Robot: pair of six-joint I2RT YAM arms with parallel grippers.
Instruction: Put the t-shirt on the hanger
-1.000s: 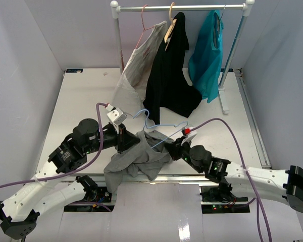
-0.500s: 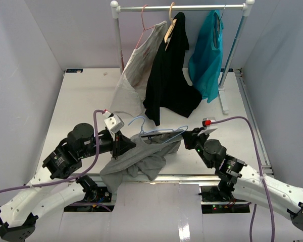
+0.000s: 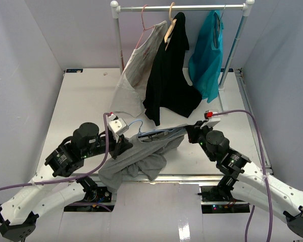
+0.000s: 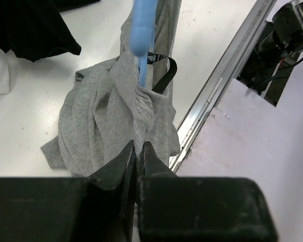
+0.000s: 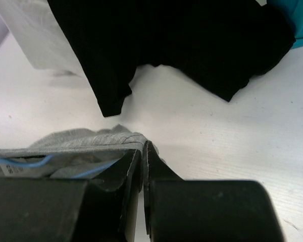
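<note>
Where the table (image 3: 81, 101) runs to its near edge, about midway along it, the t-shirt (image 3: 141, 160) lies in a bunched grey heap. Its upper part is drawn out in a band between the two arms, and the rest slumps toward that edge. It looks like light, soft cotton with no stiffness. It will likely sag and fold wherever it is not held, and cling rather than slide on the wire. The best holds are probably the seamed edges, at the collar or hem, where the cloth is doubled and a pinch will not slip.

The hanger (image 4: 142, 35) is thin and light, probably springy, and easily tipped by a tug on the fabric. It runs inside the gathered shirt with its hook poking out on the left side. How far its shoulders have passed into the garment cannot be told.

The left gripper (image 3: 125, 145) is clamped on a fold of the shirt beside the wire. The right gripper (image 3: 188, 132) is pinched on the shirt's opposite edge.

A black neck label (image 4: 161, 75) loops out near the wire, which suggests the collar is there.
</note>
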